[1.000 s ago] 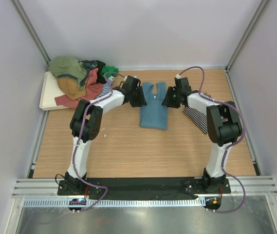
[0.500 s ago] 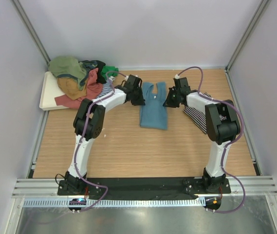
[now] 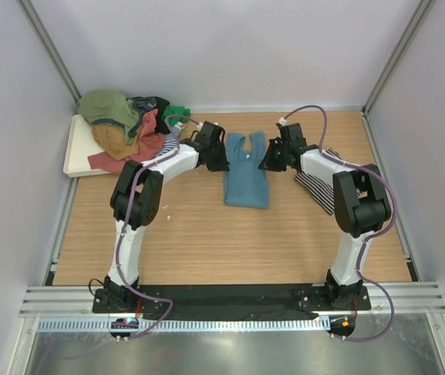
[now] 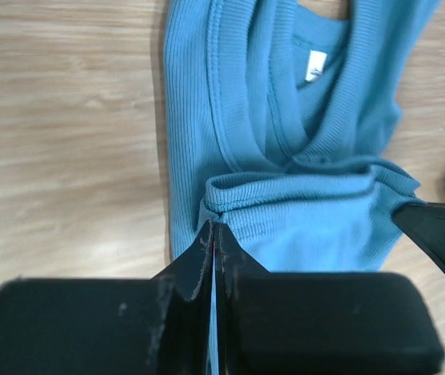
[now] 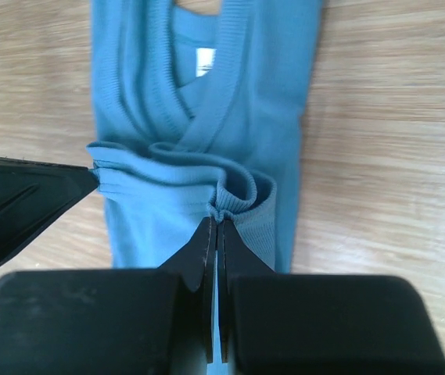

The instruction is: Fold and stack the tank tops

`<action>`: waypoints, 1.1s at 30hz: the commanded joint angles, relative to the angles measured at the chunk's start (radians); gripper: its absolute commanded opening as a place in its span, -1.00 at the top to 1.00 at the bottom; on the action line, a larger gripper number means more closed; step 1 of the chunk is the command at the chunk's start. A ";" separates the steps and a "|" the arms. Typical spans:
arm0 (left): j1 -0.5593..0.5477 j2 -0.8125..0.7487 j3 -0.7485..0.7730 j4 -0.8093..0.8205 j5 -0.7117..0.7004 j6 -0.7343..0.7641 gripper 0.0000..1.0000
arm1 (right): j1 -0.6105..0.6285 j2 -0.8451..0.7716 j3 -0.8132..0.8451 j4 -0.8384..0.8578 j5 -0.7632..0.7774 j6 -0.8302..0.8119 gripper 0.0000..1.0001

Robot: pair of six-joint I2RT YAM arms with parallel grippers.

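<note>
The teal-blue tank top lies on the wooden table between both arms, straps pointing away from the bases. My left gripper is at its left side and my right gripper at its right. In the left wrist view the left gripper is shut on a bunched ribbed edge of the teal top. The right wrist view shows the right gripper shut on the same raised edge of the top. A black-and-white striped tank top lies under the right forearm.
A heap of olive, mustard, coral, black and green tank tops rests on a white board at the back left. Grey walls and metal rails enclose the table. The right gripper's finger shows in the left wrist view.
Both grippers have shut onto the teal top's edge, pinching the cloth into a raised fold. The arms shifted only slightly at the top's sides.
</note>
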 commanded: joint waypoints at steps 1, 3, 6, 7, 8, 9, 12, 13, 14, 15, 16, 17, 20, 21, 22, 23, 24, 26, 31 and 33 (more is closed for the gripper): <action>-0.003 -0.138 -0.029 0.028 -0.026 0.015 1.00 | 0.027 -0.091 -0.010 0.047 -0.024 -0.015 0.98; -0.003 -0.163 -0.051 0.029 -0.031 0.015 1.00 | 0.034 -0.113 -0.014 0.045 -0.021 -0.018 0.98; -0.003 -0.212 -0.084 0.034 -0.040 0.012 1.00 | 0.042 -0.139 -0.019 0.044 -0.024 -0.021 0.98; -0.003 -0.224 -0.095 0.034 -0.041 0.010 1.00 | 0.043 -0.145 -0.022 0.044 -0.024 -0.019 0.97; -0.003 -0.244 -0.104 0.043 -0.048 0.009 1.00 | 0.043 -0.153 -0.023 0.045 -0.019 -0.021 0.98; -0.003 -0.252 -0.120 0.045 -0.049 0.009 1.00 | 0.043 -0.160 -0.026 0.044 -0.013 -0.022 0.98; -0.003 -0.261 -0.129 0.046 -0.055 0.007 1.00 | 0.043 -0.166 -0.028 0.042 0.005 -0.021 0.97; -0.003 -0.260 -0.129 0.046 -0.052 0.007 1.00 | 0.043 -0.163 -0.029 0.042 0.011 -0.018 0.97; -0.003 -0.257 -0.127 0.048 -0.054 0.007 1.00 | 0.042 -0.160 -0.030 0.039 0.019 -0.016 0.98; -0.003 -0.244 -0.117 0.048 -0.057 0.007 1.00 | 0.042 -0.156 -0.023 0.035 0.048 -0.018 0.98; -0.003 -0.235 -0.109 0.046 -0.055 0.009 1.00 | 0.042 -0.142 -0.020 0.027 0.066 -0.013 0.98; -0.003 -0.225 -0.100 0.040 -0.054 0.012 1.00 | 0.042 -0.133 -0.016 0.015 0.077 -0.010 0.98; -0.003 -0.171 -0.054 0.020 -0.063 0.026 1.00 | 0.039 -0.088 0.007 0.002 0.105 -0.007 0.96; -0.003 -0.156 -0.030 0.013 -0.069 0.027 1.00 | 0.040 -0.075 0.029 -0.004 0.112 -0.005 0.95; -0.001 -0.127 -0.017 0.008 -0.078 0.035 1.00 | 0.040 -0.056 0.042 -0.014 0.138 -0.004 0.95; -0.001 -0.110 0.004 0.005 -0.084 0.038 1.00 | 0.039 -0.026 0.055 -0.028 0.154 0.004 0.91; -0.001 -0.094 0.020 0.005 -0.087 0.039 1.00 | 0.039 -0.007 0.081 -0.034 0.163 0.022 0.88; -0.001 -0.034 0.096 -0.042 -0.088 0.052 0.89 | 0.037 0.021 0.105 -0.051 0.165 0.030 0.55; -0.001 -0.071 0.080 -0.066 -0.117 0.050 0.40 | 0.039 -0.034 0.073 -0.044 0.197 0.033 0.02; -0.005 -0.147 0.008 -0.044 -0.126 0.043 0.14 | 0.039 -0.091 0.029 -0.045 0.205 0.031 0.01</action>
